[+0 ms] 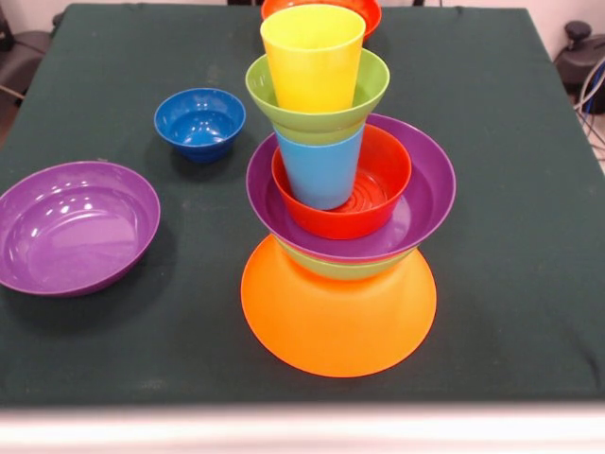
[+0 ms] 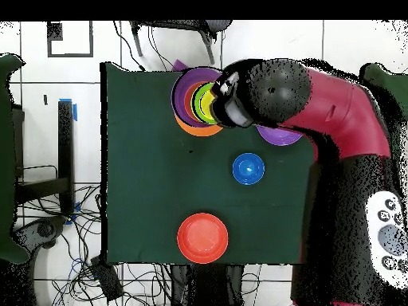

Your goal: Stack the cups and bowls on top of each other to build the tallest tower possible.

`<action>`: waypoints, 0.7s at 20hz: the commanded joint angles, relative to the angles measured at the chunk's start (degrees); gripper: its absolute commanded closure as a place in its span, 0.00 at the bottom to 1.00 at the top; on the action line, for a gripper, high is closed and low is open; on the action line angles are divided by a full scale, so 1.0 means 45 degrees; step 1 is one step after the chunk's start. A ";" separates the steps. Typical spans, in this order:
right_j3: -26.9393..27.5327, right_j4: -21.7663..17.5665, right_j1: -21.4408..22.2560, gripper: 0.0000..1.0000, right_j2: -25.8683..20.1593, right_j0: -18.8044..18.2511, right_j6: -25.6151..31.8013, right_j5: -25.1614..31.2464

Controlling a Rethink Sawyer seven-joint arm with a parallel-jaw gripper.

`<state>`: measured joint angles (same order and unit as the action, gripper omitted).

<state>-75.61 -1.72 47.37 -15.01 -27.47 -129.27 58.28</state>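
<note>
The tower stands at the table's near middle. Its base is the big upturned orange bowl. Above it come a green bowl, a purple bowl, a red-orange bowl, the light blue cup, a second green bowl and the yellow cup on top. The front view shows no arm. In the overhead view the red and black arm reaches across, and its end is over the tower's edge. The gripper itself is not clear.
A loose purple bowl lies at the left, partly under the arm in the overhead view. The small dark blue bowl stands behind it. A red-orange bowl sits at the far edge.
</note>
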 commanded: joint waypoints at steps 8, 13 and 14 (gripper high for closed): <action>-0.0691 -0.1530 -0.0330 0.00 -0.0441 -0.1253 0.3311 0.0418; -0.1290 -0.2315 -0.0452 0.00 -0.0461 -0.1907 0.3756 -0.0497; -0.1506 -0.2476 -0.0461 0.00 -0.0451 -0.2022 0.3777 -0.0775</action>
<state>-75.70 -5.67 48.24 -15.03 -34.56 -129.27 58.18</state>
